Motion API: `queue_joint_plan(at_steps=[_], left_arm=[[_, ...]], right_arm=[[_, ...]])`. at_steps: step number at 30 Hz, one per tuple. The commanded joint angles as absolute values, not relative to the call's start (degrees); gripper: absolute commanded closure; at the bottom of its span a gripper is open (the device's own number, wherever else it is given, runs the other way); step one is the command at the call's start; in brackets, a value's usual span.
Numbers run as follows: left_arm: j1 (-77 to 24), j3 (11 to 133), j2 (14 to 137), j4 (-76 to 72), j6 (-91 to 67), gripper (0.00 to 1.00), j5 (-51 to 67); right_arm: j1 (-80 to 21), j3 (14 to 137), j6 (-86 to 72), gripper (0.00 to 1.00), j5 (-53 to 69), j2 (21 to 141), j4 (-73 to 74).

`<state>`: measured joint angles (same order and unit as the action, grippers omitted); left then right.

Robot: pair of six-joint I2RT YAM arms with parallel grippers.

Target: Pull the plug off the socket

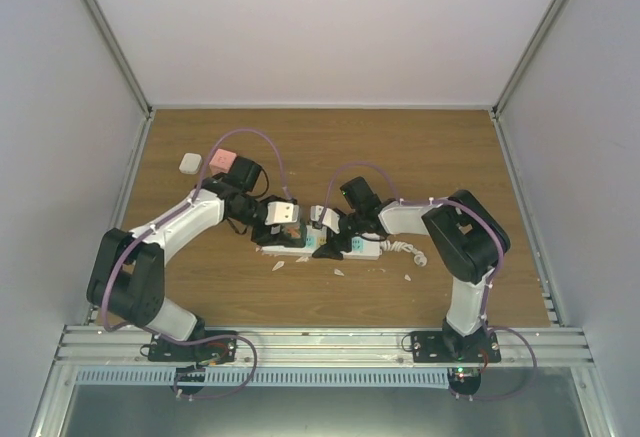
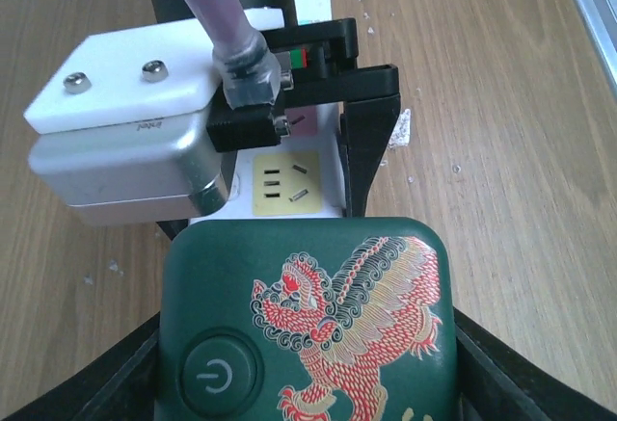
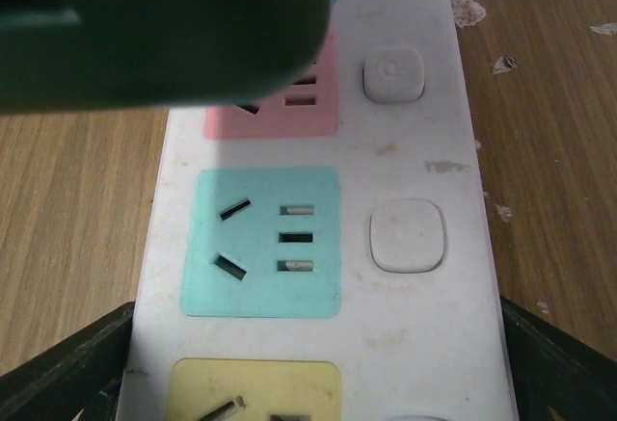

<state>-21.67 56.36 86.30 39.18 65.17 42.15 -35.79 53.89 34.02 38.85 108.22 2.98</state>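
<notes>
Wood-grain surface [image 1: 400, 157], walled in white. Lying across centre frame, long axis left-right, cord [image 1: 405, 249] end rightward: white power strip [image 1: 368, 249], clamped across its width by right claw [image 3: 313, 363]. Left claw [image 2: 304, 382] clamped on green plug [image 2: 308, 315], printed with red phoenix and power symbol.

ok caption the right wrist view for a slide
The right hand straddles the strip at its yellow outlet; a dark plug hides part of the pink outlet.

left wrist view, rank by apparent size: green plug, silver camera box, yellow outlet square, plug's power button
1. green plug, though nearest the camera
2. silver camera box
3. yellow outlet square and power button look alike; the button is nearer, so unranked
</notes>
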Motion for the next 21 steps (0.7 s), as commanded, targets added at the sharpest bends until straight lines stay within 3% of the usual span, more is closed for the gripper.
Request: queue_joint_plan(at_steps=[1,9,21], left_arm=[[-21.55,57.04,83.79,38.68,66.34,0.70,43.95],[-13.38,56.68,82.81,44.67,65.93,0.68,45.06],[6.46,56.88,85.33,50.51,65.70,0.66,49.85]], right_arm=[[-36.12,54.55,33.75,0.72,37.78,109.77,3.49],[-36.12,54.43,34.26,0.69,38.22,109.68,3.66],[-36.12,54.47,34.71,0.68,38.35,109.16,4.04]])
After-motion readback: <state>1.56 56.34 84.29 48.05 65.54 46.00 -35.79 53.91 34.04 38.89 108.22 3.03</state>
